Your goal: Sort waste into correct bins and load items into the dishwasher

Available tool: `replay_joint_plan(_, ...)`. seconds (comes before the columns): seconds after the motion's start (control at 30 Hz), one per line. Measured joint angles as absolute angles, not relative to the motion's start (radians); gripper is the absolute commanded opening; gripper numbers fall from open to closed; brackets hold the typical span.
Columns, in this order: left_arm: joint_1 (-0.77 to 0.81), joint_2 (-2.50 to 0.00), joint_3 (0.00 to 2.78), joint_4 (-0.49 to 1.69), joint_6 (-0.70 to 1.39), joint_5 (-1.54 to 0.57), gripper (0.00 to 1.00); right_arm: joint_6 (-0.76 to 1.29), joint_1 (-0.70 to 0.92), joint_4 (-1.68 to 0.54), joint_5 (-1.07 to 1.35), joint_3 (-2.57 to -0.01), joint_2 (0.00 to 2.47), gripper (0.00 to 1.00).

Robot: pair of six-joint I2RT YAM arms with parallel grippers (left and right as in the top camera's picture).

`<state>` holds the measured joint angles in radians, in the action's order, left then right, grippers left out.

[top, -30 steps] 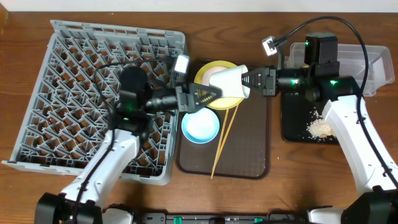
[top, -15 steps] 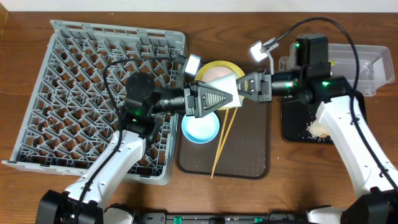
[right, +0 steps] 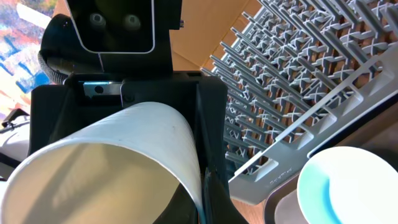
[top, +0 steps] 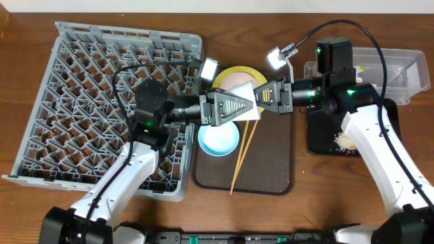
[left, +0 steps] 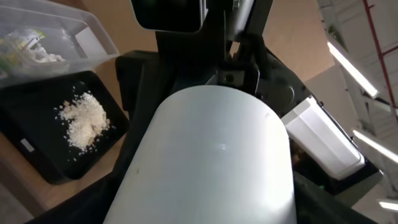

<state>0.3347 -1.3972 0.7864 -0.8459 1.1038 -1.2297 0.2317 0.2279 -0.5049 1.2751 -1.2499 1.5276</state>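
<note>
The white bowl [top: 252,102] hangs on its side above the brown tray, between both arms. My right gripper [top: 263,96] is shut on its rim; in the right wrist view a dark finger [right: 214,199] presses the bowl's wall [right: 106,162]. From the left, my left gripper [top: 245,108] reaches in with jaws spread wide on either side of the bowl [left: 211,155]; whether they touch it does not show. A light blue bowl [top: 218,139], a yellow plate [top: 234,73] and chopsticks [top: 243,152] lie on the tray. The grey dishwasher rack [top: 81,88] fills the left.
The brown serving tray [top: 271,169] sits in the middle. At the right, a black tray [top: 319,139] holds beige scraps [top: 347,141]. Behind it, partly under the right arm, a clear tub [top: 400,74] contains wrapper and tissue.
The right arm has carried the white bowl leftward to meet the left gripper, which pushed right around it. The left jaws have narrowed slightly around the bowl.
</note>
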Motion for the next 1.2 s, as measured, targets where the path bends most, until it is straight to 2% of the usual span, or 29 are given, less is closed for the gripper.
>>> replay_joint_plan(0.07, 0.335, -1.397, 0.786, -0.846, 1.104, -1.231, 0.42, 0.232, 0.228, -0.505, 1.275, -1.25, 1.528, 0.11)
replay_joint_plan(0.2, 0.335, -1.399, 0.786, -0.841, 1.092, -1.228, 0.38, 0.232, 0.23, -0.512, 1.277, -1.251, 1.527, 0.22)
replay_joint_plan(0.33, 0.335, -1.403, 0.786, -0.807, 1.029, -1.228, 0.26, 0.226, 0.23, -0.533, 1.275, -1.251, 1.527, 0.29)
replay_joint_plan(0.6, 0.332, -1.401, 0.804, -0.535, 0.789, -1.207, 0.08, 0.181, 0.221, -0.633, 1.173, -1.25, 1.539, 0.43)
replay_joint_plan(0.7, 0.268, -1.402, 0.802, -0.498, 0.736, -1.169, 0.06, 0.163, 0.171, -0.7, 1.017, -1.25, 1.538, 0.51)
replay_joint_plan(0.9, 0.161, -1.403, 0.802, -0.475, 0.691, -1.137, 0.06, 0.107, 0.15, -0.771, 0.698, -1.25, 1.538, 0.54)
replay_joint_plan(1.07, 0.097, -1.398, 0.802, -0.411, 0.635, -1.133, 0.06, 0.075, 0.15, -0.77, 0.595, -1.25, 1.538, 0.54)
replay_joint_plan(1.2, 0.03, -1.355, 0.799, -0.277, 0.551, -1.116, 0.06, 0.065, 0.138, -0.775, 0.567, -1.25, 1.538, 0.54)
